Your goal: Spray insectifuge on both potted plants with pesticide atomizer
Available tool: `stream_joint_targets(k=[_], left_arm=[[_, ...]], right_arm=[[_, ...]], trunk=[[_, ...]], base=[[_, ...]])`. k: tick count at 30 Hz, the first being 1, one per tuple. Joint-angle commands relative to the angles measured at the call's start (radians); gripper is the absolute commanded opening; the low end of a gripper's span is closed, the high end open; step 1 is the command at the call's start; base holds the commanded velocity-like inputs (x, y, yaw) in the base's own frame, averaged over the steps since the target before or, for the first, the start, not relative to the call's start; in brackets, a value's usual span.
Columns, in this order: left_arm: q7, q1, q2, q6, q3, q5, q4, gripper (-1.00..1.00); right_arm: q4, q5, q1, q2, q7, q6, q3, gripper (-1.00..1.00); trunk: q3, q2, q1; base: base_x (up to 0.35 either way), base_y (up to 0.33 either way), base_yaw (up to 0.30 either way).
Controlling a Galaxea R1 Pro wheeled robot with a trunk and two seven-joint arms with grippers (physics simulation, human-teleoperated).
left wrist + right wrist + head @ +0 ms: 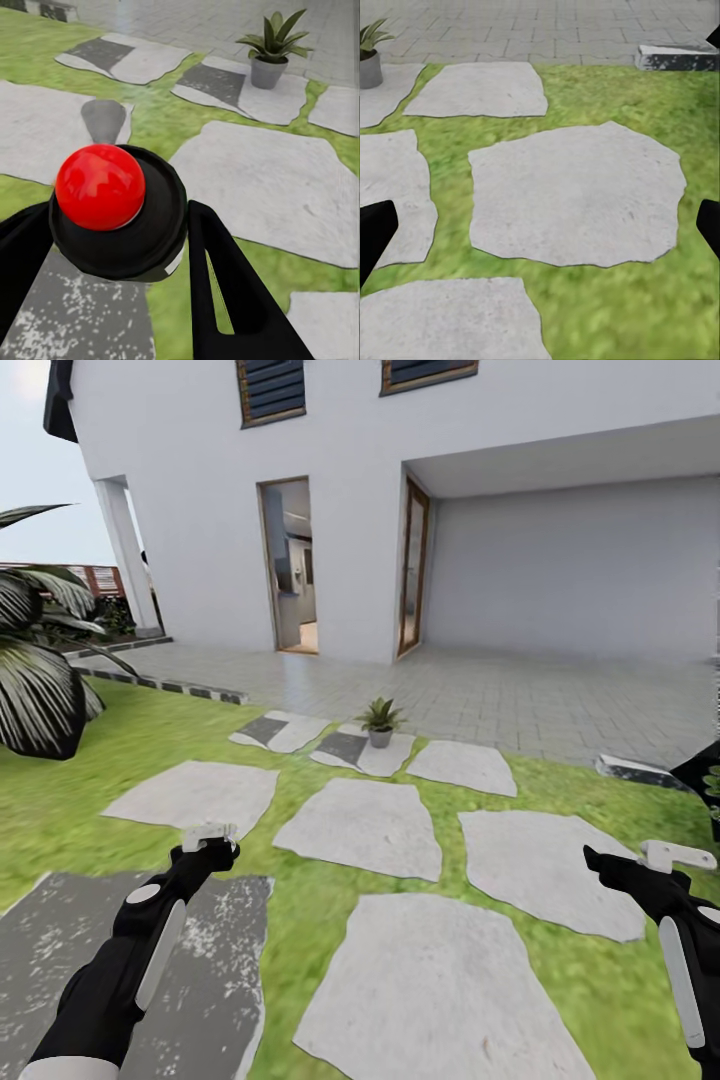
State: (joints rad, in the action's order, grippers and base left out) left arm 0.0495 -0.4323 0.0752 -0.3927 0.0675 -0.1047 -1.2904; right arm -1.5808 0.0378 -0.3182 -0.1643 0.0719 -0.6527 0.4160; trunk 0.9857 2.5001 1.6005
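Open lawn and flat stepping stones lie ahead of both hands, with nothing raised on them but a potted plant. The potted plant stands alone on a far stone, approachable from every side. A big palm crowds the left edge; something dark, perhaps foliage, intrudes at far right.

You are looking along left gripper: black fingers closing on either side of pesticide atomizer, its red button top facing you. Beyond, potted plant sitting in grey pot on stepping stone, well apart from gripper. Lawn showing between pale stones. Dark speckled slab lying under gripper.
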Motion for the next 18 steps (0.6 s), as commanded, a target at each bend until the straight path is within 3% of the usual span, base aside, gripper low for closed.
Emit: stream_joint_targets(k=[1,12,18], left_arm=[[0.002,0.0,0.0,-0.006,0.001,-0.01,-0.001,-1.0],[0.002,0.0,0.0,-0.006,0.001,-0.01,-0.001,-1.0],[0.002,0.0,0.0,-0.006,0.001,-0.01,-0.001,-1.0]], right_arm=[[-0.001,0.004,-0.001,0.0,0.003,-0.005,0.001,1.0],[-0.002,0.004,-0.001,0.0,0.003,-0.005,0.001,1.0],[-0.002,0.004,-0.001,0.0,0.003,-0.005,0.002,1.0]], trunk=[[0.0,0.0,0.0],[-0.011,0.0,0.0],[-0.013,0.0,0.0]], base=[[0.33,0.119,-0.154],[0.33,0.119,-0.158],[0.33,0.114,-0.055]])
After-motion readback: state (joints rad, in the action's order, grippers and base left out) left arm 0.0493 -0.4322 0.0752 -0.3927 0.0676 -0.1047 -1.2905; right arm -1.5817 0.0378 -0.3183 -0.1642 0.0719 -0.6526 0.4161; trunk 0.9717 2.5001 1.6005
